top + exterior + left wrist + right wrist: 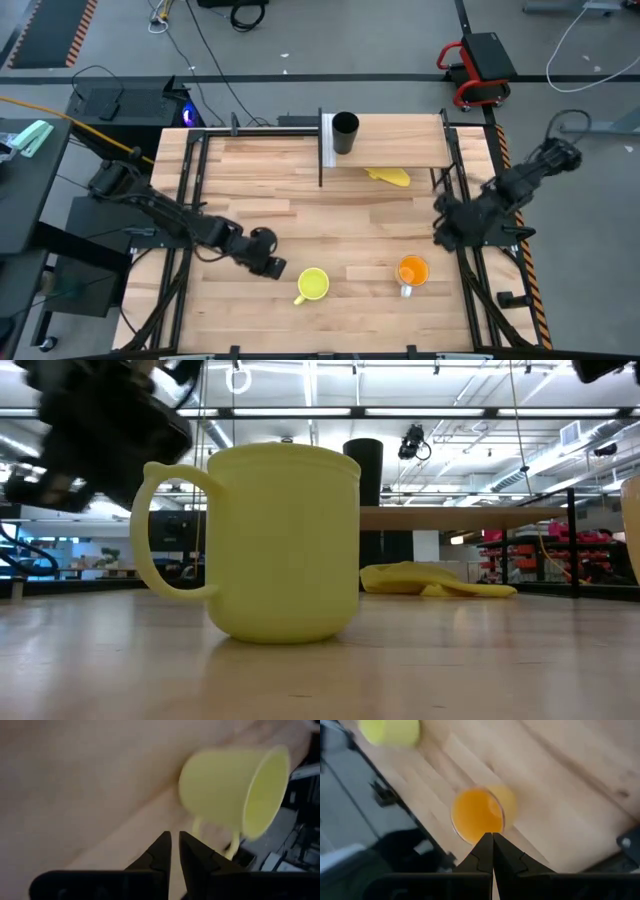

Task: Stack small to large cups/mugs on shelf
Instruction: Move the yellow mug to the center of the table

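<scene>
Left gripper (272, 266) low over the front-left part of the tabletop (300, 200), fingers drawn nearly together with only a thin slit between the tips in the left wrist view (175, 851), nothing held. Yellow mug (313, 284) just beside it toward the table's middle, upright on the tabletop near the front edge, handle turned toward the front-left; not touched by the fingers. Same mug fills the low view (270, 542), handle on the picture's left, with the left arm dark and blurred above and behind it. Right gripper (441, 235) at the right edge of the table, fingers closed tip to tip in the right wrist view (493, 851), empty. Orange mug (412, 270) upright near the front edge, just in front of and inward from the right gripper, whitish handle pointing to the front; seen from above in the right wrist view (479, 814), opening up, apart from the fingertips. Black cup (345, 133) upright on the shelf (400, 140) at the back of the table, at the shelf's left end just beside the white end panel (328, 141). Flat yellow floppy object (390, 176) lying on the tabletop by the shelf's front edge. No brand, label or writing legible on mugs, cup or shelf.
</scene>
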`<state>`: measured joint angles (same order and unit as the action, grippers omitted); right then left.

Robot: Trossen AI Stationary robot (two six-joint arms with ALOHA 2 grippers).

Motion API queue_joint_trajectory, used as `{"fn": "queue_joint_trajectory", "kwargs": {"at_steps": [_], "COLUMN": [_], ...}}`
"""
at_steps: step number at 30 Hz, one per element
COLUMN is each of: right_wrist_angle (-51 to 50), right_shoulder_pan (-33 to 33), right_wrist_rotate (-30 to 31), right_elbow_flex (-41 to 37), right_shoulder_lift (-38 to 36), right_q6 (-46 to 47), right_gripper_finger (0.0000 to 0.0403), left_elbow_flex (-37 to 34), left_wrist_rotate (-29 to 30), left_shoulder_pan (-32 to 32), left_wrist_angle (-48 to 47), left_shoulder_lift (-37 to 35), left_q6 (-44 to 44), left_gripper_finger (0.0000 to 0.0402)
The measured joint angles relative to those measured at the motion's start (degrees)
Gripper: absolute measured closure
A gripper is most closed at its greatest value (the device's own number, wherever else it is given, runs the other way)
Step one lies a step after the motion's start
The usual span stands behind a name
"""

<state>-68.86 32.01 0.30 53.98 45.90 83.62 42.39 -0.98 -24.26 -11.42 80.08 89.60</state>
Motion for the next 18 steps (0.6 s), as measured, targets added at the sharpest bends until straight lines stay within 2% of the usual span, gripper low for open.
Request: {"fn": "queue_joint_trajectory", "kwargs": {"at_steps": [4, 8, 12, 18], "right_wrist_angle": [0.2, 0.4, 0.4, 0.3], "right_shoulder_pan": [8.2, 13.8, 16.5, 18.9], "right_wrist_rotate": [4.5, 8.0, 10.2, 11.0], "right_elbow_flex": [0.0, 0.0, 0.0, 0.0], "right_shoulder_lift": [5.3, 9.8, 12.7, 15.1], "right_q6": [7.0, 13.7, 18.4, 22.8], "right_gripper_finger": [0.0394, 0.0393, 0.0385, 0.0370], "left_elbow_flex": [0.0, 0.0, 0.0, 0.0], "left_wrist_rotate": [-0.1, 0.5, 3.7, 4.5], "left_shoulder_pan": [-4.5, -7.4, -8.2, -6.8], "left_wrist_angle": [0.0, 0.6, 2.6, 12.9], "left_shoulder_lift": [0.0, 0.6, 0.6, 4.4], "left_q6": [5.6, 10.3, 12.0, 10.0], "left_gripper_finger": [0.0363, 0.0362, 0.0367, 0.0374]}}
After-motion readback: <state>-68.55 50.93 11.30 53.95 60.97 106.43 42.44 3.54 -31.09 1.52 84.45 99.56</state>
